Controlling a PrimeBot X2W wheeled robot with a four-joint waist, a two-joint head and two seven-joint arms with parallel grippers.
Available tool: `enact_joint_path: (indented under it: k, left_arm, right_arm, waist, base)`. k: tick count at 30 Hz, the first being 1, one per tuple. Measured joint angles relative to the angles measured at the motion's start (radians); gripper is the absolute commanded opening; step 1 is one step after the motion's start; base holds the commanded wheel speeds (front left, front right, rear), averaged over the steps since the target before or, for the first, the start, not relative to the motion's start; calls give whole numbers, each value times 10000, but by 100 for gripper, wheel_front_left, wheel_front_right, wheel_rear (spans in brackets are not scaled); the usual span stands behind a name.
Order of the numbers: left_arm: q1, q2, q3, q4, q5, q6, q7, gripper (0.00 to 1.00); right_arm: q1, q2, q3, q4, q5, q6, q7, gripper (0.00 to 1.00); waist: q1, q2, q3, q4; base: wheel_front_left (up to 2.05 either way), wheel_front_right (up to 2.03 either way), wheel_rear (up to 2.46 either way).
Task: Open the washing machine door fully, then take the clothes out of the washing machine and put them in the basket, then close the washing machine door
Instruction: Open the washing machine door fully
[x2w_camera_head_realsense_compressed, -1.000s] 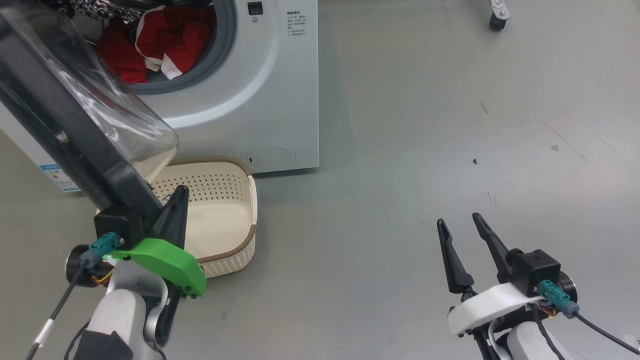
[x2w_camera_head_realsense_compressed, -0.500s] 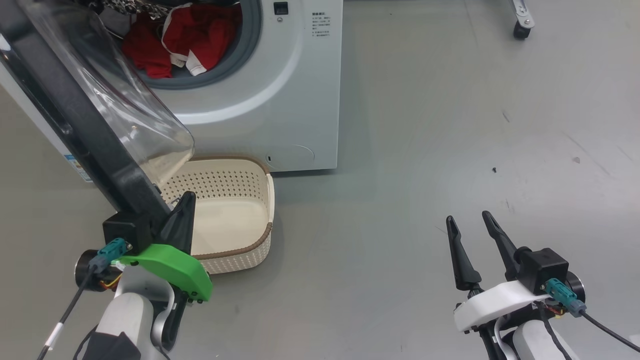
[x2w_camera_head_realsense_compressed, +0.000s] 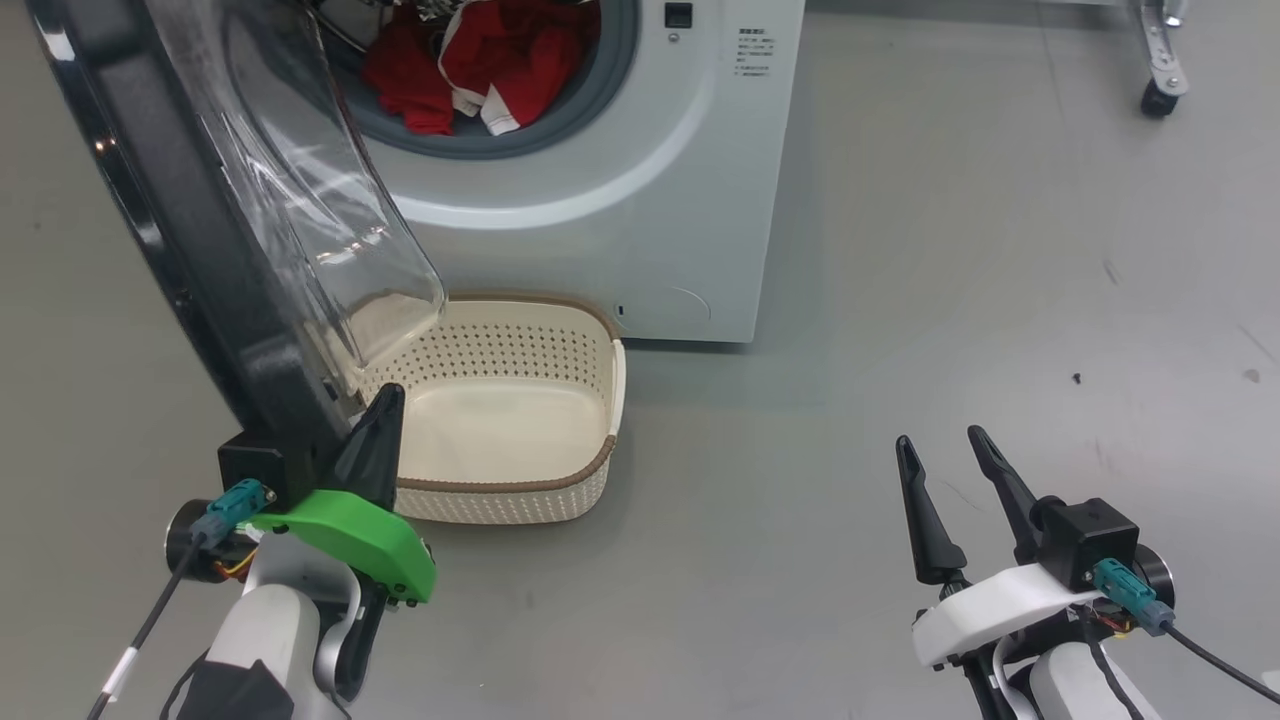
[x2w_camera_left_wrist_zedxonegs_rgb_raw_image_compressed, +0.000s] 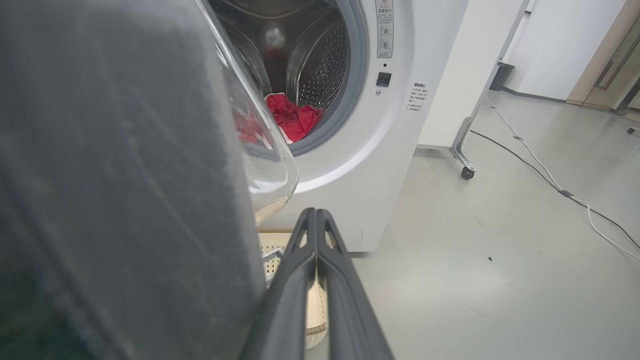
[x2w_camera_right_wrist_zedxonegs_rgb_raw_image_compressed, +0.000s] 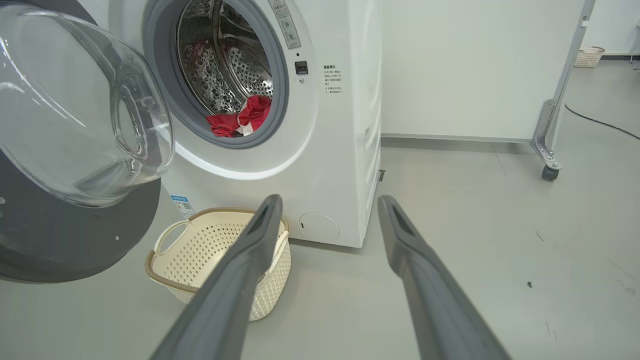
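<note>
The washing machine (x2w_camera_head_realsense_compressed: 690, 200) stands at the top, its porthole uncovered. The washing machine door (x2w_camera_head_realsense_compressed: 200, 260) hangs open to the left, black rim toward me, its glass bowl above the basket (x2w_camera_head_realsense_compressed: 560, 480). Red clothes (x2w_camera_head_realsense_compressed: 480, 60) with white trim lie at the porthole's lower lip, and show as clothes (x2w_camera_right_wrist_zedxonegs_rgb_raw_image_compressed: 240, 117) in the right wrist view. My left gripper (x2w_camera_head_realsense_compressed: 385, 400) is shut on nothing, close against the door's lower inner edge; the door rim (x2w_camera_left_wrist_zedxonegs_rgb_raw_image_compressed: 125, 175) looms beside its fingers (x2w_camera_left_wrist_zedxonegs_rgb_raw_image_compressed: 302, 260). My right gripper (x2w_camera_head_realsense_compressed: 940, 445) is open and empty over bare floor, far right of the cream basket (x2w_camera_right_wrist_zedxonegs_rgb_raw_image_compressed: 170, 280).
A wheeled frame's caster (x2w_camera_head_realsense_compressed: 1160, 95) stands on the floor at the far right, holding up a white panel (x2w_camera_right_wrist_zedxonegs_rgb_raw_image_compressed: 475, 65). A cable (x2w_camera_left_wrist_zedxonegs_rgb_raw_image_compressed: 550, 182) runs across the floor behind it. Open grey floor lies to the right of the machine and in front of the basket.
The head view has shifted, so the machine sits further right. The door has swung wider from the porthole, my shut left gripper staying at its lower edge. The right arm has barely moved.
</note>
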Motion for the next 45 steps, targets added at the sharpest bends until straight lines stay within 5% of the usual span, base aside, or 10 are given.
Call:
enact_joint_path:
  k: [19, 45]
  left_arm:
    - [-133, 123, 842, 311, -510, 291, -589, 0]
    - [-601, 1522, 3312, 470, -1843, 648, -830, 0]
  right_arm:
    - [-5, 48, 244, 203, -339, 196, 0, 100]
    - [-676, -144, 523, 251, -775, 255, 163, 100]
  waist:
    - [0, 0, 190, 1848]
    - [1, -1, 1745, 1902]
  base:
    - [0, 0, 0]
    - [0, 0, 0]
